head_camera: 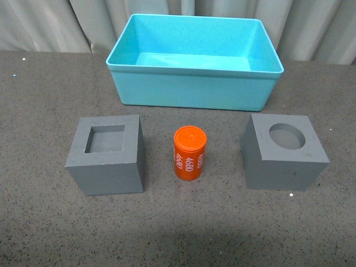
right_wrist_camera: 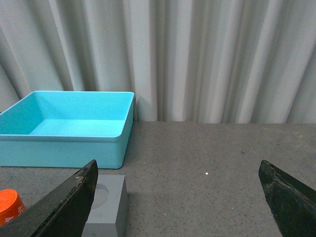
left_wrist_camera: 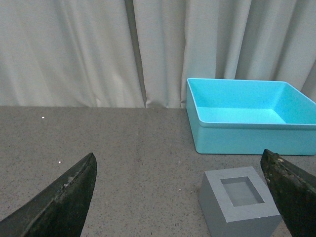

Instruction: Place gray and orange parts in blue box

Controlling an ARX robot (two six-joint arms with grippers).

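Three parts stand in a row on the dark table in front of the empty blue box (head_camera: pixel 192 89). At the left is a gray cube with a square recess (head_camera: pixel 107 156), in the middle an orange cylinder marked 4680 (head_camera: pixel 189 153), at the right a gray cube with a round hole (head_camera: pixel 283 151). Neither arm shows in the front view. My left gripper (left_wrist_camera: pixel 178 197) is open, and the square-recess cube (left_wrist_camera: pixel 240 203) lies just inside one finger. My right gripper (right_wrist_camera: pixel 177 197) is open too, with the round-hole cube (right_wrist_camera: pixel 106 205) partly behind one finger and the orange cylinder (right_wrist_camera: pixel 10 206) at the frame's edge.
Pale pleated curtains (head_camera: pixel 67 22) hang close behind the table's far edge. The blue box (left_wrist_camera: pixel 252 116) sits near that edge. Bare speckled tabletop (head_camera: pixel 178 228) spreads in front of the three parts and to both sides.
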